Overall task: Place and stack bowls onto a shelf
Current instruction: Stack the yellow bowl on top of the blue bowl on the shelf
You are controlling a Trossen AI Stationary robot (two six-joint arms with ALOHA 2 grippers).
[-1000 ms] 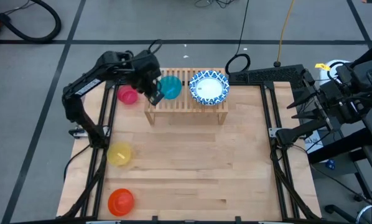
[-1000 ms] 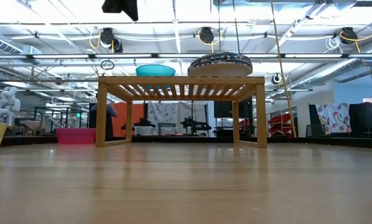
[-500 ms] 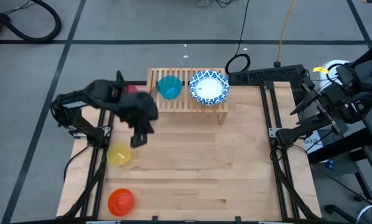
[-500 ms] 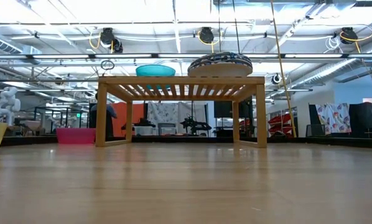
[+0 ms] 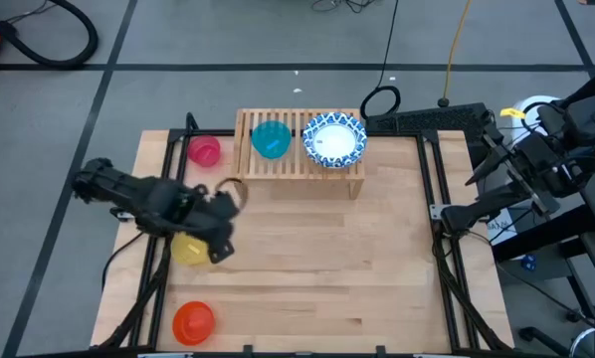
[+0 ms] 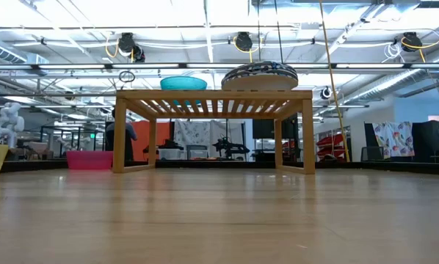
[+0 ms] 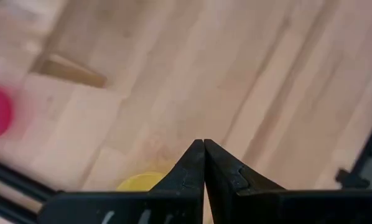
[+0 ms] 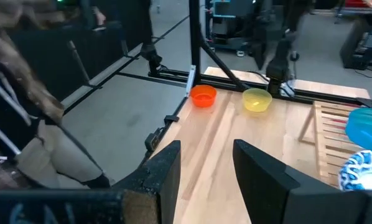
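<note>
My left gripper [image 5: 218, 249], fingers pressed together, hovers well above the small plain yellow bowl [image 5: 189, 248], just beside it.

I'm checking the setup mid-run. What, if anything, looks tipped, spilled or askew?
Nothing stands out. The teal bowl and blue-patterned bowl sit level on the shelf; the pink bowl, yellow bowl and orange-red bowl sit upright on the table.

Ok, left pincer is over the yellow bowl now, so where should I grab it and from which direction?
Take the yellow bowl by its rim, coming straight down from above. It sits upright and open on the table, so one finger can go inside and one outside the wall. The left pincer, shut now, hangs at its shelf-side edge; that near rim looks the handiest spot. Open first.
</note>
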